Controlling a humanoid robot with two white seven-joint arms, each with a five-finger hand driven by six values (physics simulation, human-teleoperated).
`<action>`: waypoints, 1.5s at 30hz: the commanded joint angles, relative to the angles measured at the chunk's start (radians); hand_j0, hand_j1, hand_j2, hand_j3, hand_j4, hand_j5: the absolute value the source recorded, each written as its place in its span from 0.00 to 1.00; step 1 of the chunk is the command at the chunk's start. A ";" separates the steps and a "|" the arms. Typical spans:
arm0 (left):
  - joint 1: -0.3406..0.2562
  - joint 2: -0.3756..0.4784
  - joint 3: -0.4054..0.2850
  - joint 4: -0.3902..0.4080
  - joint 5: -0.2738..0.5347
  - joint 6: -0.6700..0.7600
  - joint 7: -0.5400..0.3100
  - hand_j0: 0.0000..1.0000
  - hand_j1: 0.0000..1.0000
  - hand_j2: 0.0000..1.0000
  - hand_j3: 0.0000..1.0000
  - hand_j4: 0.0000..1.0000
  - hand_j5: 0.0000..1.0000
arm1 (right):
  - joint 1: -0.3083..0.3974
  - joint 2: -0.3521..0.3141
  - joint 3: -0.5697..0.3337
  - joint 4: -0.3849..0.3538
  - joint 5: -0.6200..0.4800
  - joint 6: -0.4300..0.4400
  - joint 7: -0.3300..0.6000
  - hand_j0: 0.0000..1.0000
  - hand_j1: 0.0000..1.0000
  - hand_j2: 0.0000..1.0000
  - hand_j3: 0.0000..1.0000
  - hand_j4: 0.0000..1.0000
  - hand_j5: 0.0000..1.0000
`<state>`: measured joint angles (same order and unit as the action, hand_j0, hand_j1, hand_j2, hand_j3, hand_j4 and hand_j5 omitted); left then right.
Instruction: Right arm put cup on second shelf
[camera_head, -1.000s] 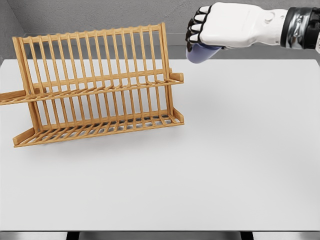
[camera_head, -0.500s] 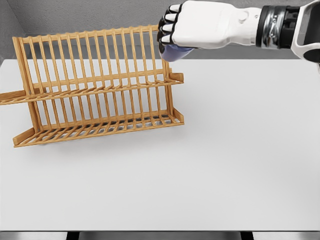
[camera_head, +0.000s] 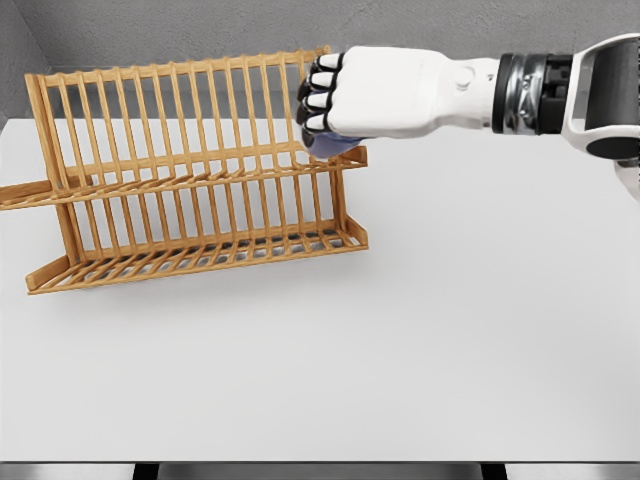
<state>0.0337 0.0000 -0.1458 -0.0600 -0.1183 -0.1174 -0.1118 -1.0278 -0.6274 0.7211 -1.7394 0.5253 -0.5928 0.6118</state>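
Wooden slats make up the two-tier bamboo dish rack (camera_head: 180, 170), which stands to the left of and below the robot's white five-finger right hand (camera_head: 350, 95) on the pale grey table (camera_head: 450, 330). Its tall upright bars sit leftward of the knuckles; the upper, second shelf runs out beneath the fingertips, and the lower shelf lies further down, near the table. The hand is clenched around a small lavender-blue cup (camera_head: 328, 146), of which only the bottom edge peeks out under the black-tipped fingers. That cup hangs right at the rack's right end, just above the upper shelf's end rail; whether it touches the wood I cannot tell.

To do this step well, I would judge the cup needs carrying a little further left, past the end post, so its base clears the rail and lands on the slats rather than on the edge. A slow, level descent suits, since the slats are narrow and sloped and the cup could tip or slide. Loosening the fingers only once the base is bearing seems wise. The left arm is out of view.
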 joint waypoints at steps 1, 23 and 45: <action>0.000 0.000 0.000 0.000 0.000 -0.001 0.000 1.00 1.00 1.00 1.00 1.00 1.00 | 0.000 -0.009 0.000 -0.006 -0.002 -0.001 -0.001 0.64 0.64 0.64 0.64 0.64 0.64; 0.000 0.000 0.000 -0.001 0.000 0.001 0.000 1.00 1.00 1.00 1.00 1.00 1.00 | 0.008 -0.006 0.020 0.001 -0.002 0.007 -0.001 1.00 1.00 1.00 1.00 1.00 1.00; 0.000 0.000 0.000 -0.001 0.000 -0.001 0.000 1.00 1.00 1.00 1.00 1.00 1.00 | 0.373 0.032 -0.623 -0.005 -0.002 -0.018 -0.001 1.00 1.00 1.00 1.00 1.00 1.00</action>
<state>0.0337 0.0000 -0.1458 -0.0603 -0.1185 -0.1171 -0.1118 -0.6122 -0.6508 0.2941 -1.7418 0.5306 -0.6113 0.6121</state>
